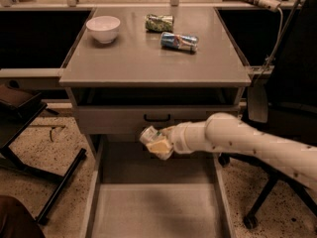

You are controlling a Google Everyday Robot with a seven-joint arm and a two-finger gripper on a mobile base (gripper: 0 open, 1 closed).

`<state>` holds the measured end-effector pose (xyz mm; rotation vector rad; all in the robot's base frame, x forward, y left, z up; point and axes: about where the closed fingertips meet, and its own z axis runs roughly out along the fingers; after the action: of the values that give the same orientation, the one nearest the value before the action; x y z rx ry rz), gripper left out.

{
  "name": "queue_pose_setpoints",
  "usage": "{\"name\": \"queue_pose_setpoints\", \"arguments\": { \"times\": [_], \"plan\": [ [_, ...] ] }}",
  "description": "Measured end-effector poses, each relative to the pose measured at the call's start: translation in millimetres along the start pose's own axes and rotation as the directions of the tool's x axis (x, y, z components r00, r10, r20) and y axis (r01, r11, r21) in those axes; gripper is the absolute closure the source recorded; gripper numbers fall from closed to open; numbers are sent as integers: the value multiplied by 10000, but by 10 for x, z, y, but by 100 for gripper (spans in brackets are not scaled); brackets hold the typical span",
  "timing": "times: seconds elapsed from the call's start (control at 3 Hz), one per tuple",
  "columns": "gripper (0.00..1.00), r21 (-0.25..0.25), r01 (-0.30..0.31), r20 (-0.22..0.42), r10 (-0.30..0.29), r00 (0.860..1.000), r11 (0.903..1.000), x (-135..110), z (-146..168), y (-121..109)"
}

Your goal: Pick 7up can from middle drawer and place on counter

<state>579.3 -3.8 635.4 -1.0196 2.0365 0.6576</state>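
Observation:
My gripper [157, 143] is shut on the 7up can [148, 134], a small silvery-white can. It holds the can in the air above the back of the open middle drawer [153, 207], in front of the grey drawer front with the black handle [157, 117]. The can sits tilted in the fingers, below the level of the counter [148, 58]. The drawer floor under it is bare. My white arm reaches in from the right.
On the counter stand a white bowl [103, 29], a dark green mottled can [159, 23] and a blue, red and silver can [179, 41] lying on its side. A black chair base [257, 202] is at right, a dark stand [29, 148] at left.

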Motion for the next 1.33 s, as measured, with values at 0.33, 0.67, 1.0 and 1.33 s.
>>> {"name": "queue_pose_setpoints", "arguments": {
  "times": [0.33, 0.67, 1.0, 1.33],
  "plan": [
    [100, 83, -325, -483, 328, 9983, 9994, -467, -573, -113],
    [100, -412, -420, -1088, 373, 9934, 9983, -345, -667, -5],
    [100, -411, -419, -1088, 372, 9934, 9983, -345, -668, -5],
    [100, 92, -9, -687, 16, 9976, 10000, -659, -906, -19]
  ]
}}
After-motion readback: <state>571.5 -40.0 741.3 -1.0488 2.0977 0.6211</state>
